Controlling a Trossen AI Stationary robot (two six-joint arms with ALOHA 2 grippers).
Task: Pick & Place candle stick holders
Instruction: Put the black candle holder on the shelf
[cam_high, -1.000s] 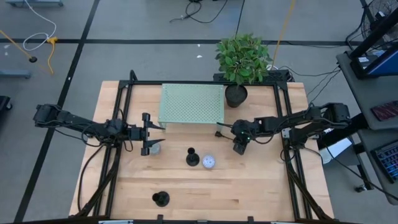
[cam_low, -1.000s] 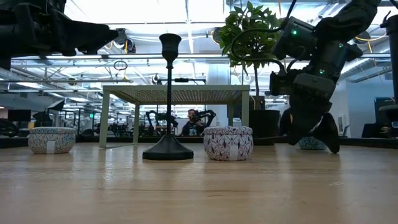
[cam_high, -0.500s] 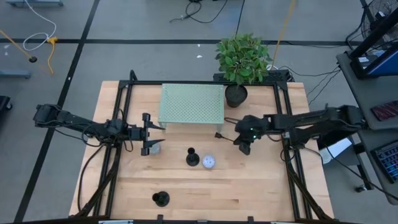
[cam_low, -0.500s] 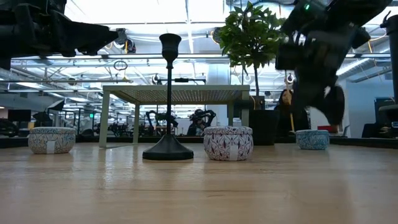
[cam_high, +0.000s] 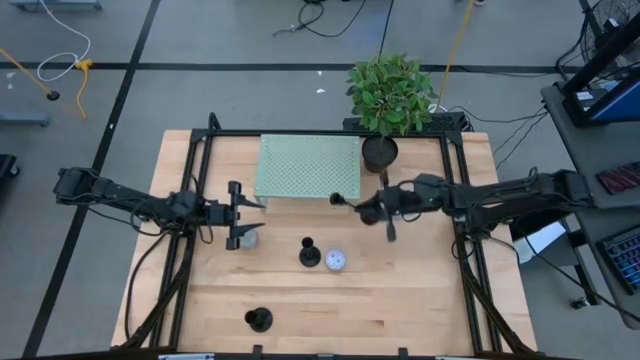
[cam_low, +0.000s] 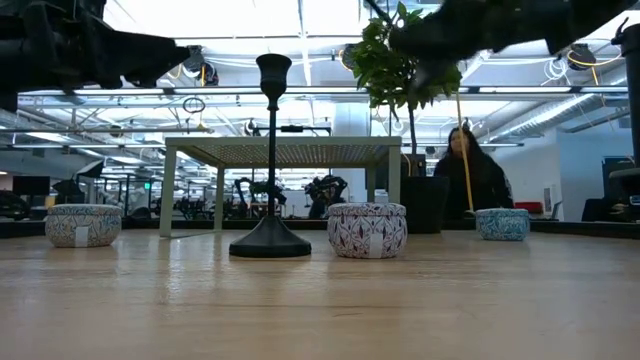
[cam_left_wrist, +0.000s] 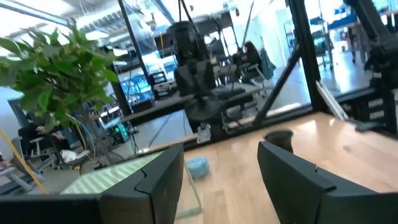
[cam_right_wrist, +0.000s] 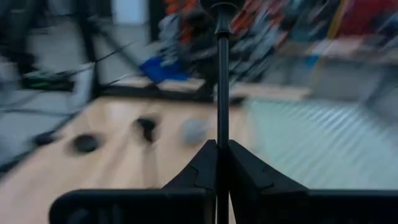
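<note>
The right tool (cam_high: 362, 207) is seen raised above the counter (cam_high: 420, 300), beside the near right corner of the green perforated stand (cam_high: 308, 166); its fingers (cam_right_wrist: 202, 163) are closed tight on the thin stem of 1 candle stick holder (cam_right_wrist: 219, 74), which is carried tilted, its tip toward the stand. A 2nd candle stick holder (cam_high: 310, 253) is noted upright mid-counter, just beside a patterned tin (cam_high: 336, 261). A 3rd candle stick holder (cam_high: 259, 319) stands near the front edge, well apart. The left tool (cam_high: 240, 216) is held over another patterned tin (cam_high: 248, 238) left of centre, its fingers (cam_left_wrist: 155, 183) spread wide with nothing between them. A light blue tin (cam_low: 502, 223) is recorded on the counter's right side. Contents of the tins cannot be determined. A potted plant (cam_high: 388, 95) stands at the far edge.
</note>
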